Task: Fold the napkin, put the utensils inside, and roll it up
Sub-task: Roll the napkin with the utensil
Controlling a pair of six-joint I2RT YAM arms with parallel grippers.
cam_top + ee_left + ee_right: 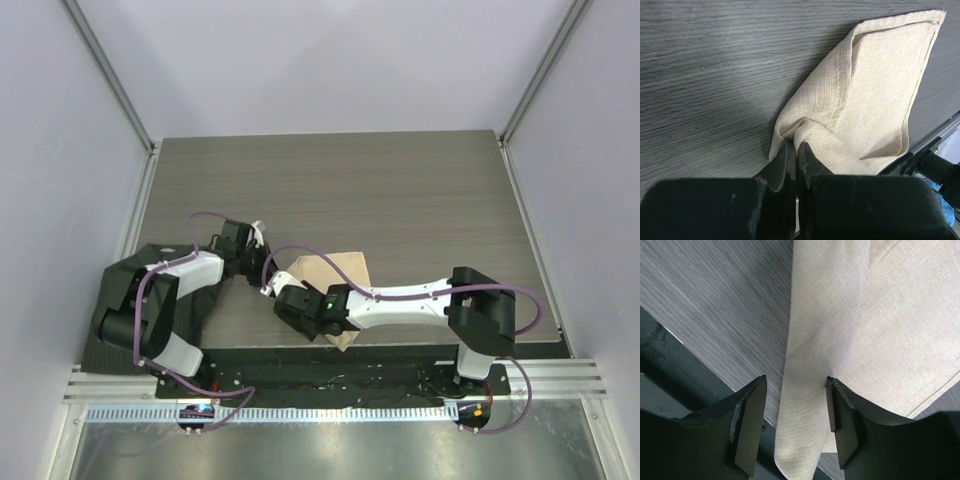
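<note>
The beige napkin [340, 268] lies folded over on the dark wood table [400, 190], partly under my right arm. In the left wrist view the napkin [875, 85] shows doubled layers with hemmed edges. My left gripper [793, 146] is shut on a bunched corner of it, at the cloth's left end [262, 272]. My right gripper [796, 380] is open and straddles a rolled fold of the napkin [820, 330]. Its right finger touches the cloth and a gap shows on the left. In the top view that gripper [288, 305] sits over the napkin's near-left part. The utensils are out of view.
A dark grey-black cloth [112, 285] lies at the table's left under my left arm. A black strip [400, 352] runs along the near table edge, and the napkin's near end hangs over it [795, 460]. Grey walls enclose the table.
</note>
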